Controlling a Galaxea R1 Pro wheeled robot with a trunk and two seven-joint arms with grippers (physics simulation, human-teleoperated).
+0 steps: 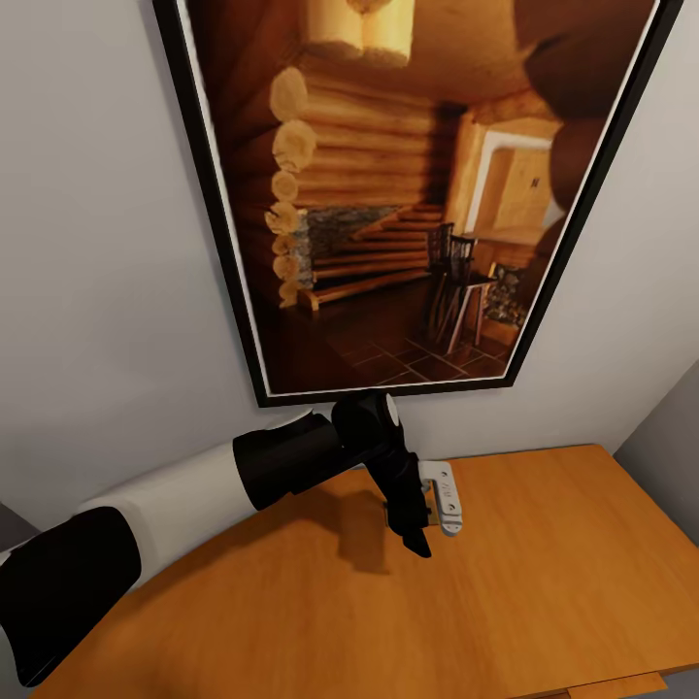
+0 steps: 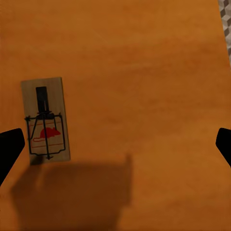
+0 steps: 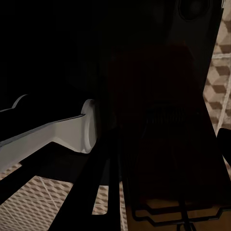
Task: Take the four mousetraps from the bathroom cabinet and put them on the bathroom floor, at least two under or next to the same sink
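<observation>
The flat brown wooden mousetrap (image 2: 45,119) is seen on the orange-brown cabinet top (image 2: 144,72), just inside one finger of the wide-parted left gripper (image 2: 115,147), its long axis crossing the gap.

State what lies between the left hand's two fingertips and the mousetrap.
Only bare cabinet top and the hand's shadow, in the left wrist view; the mousetrap lies near one fingertip.

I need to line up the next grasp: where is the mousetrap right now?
In the left wrist view the mousetrap lies flat on the cabinet top, near one fingertip of the open left gripper, between the fingers.
</observation>
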